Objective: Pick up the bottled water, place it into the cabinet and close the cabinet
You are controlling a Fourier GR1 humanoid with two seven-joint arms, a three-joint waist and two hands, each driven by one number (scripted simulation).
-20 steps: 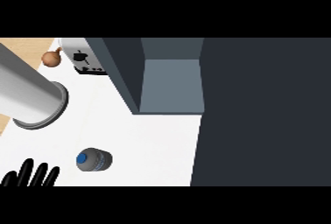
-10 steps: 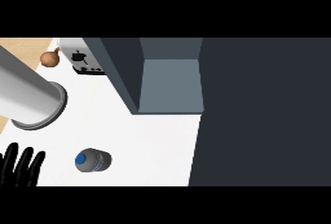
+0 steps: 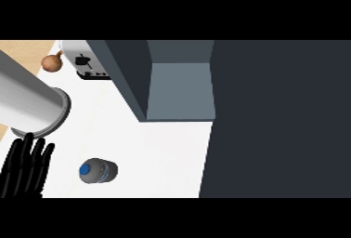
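I see my black left hand [image 3: 26, 167] at near left, fingers straight & apart, holding nothing, not touching the grey blue-capped water bottle [image 3: 97, 170] upright on the white counter [image 3: 165, 153] just right of it. Open grey cabinet [image 3: 179, 88] far. No legible writing.

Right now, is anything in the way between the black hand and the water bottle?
No. The left hand sits just left of the bottled water, with only bare white counter between them.

White counter [image 3: 165, 148], bottled water [image 3: 97, 170] standing on it, toaster [image 3: 86, 65] at back, cabinet [image 3: 171, 83] beside it
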